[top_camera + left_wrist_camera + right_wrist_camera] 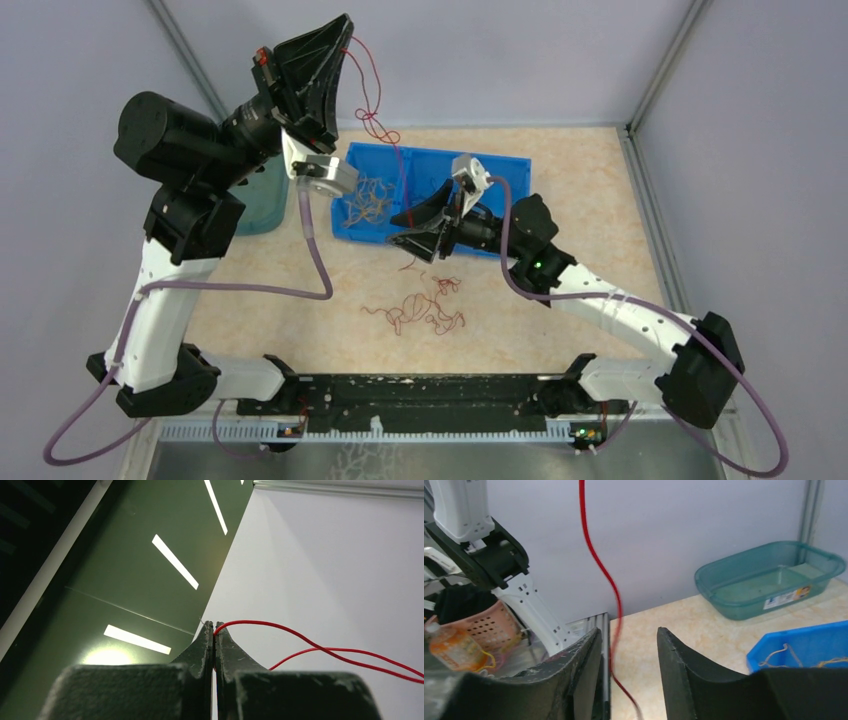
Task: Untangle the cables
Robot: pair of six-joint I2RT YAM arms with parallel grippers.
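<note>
1. Evidently one red cable (260, 622) is being drawn clear of the others. It hangs from high just left of centre, down past a kinked loop, and toward the middle of the scene.
2. A loose red tangle (420, 305) lies on the surface (600, 200), nearer than the blue tray (500, 165). Orange-yellow cables (365, 205) sit in the tray's left end. Whether the raised cable's lower end joins the tangle cannot be told.
3. The left fingers (210, 635) are pressed fully together and pinch the red cable right at their tips.
4. The right fingers (669, 645) stand roughly half apart over the tray's near edge. The red cable runs down through the gap between them, and nothing is clamped. Whether it brushes either finger is unclear.
5. The step in hand looks like stretching this one cable to free it. Next, the right fingers likely need to close on the strand low down, then pull gently away from the kink without dragging the tangle along.
</note>
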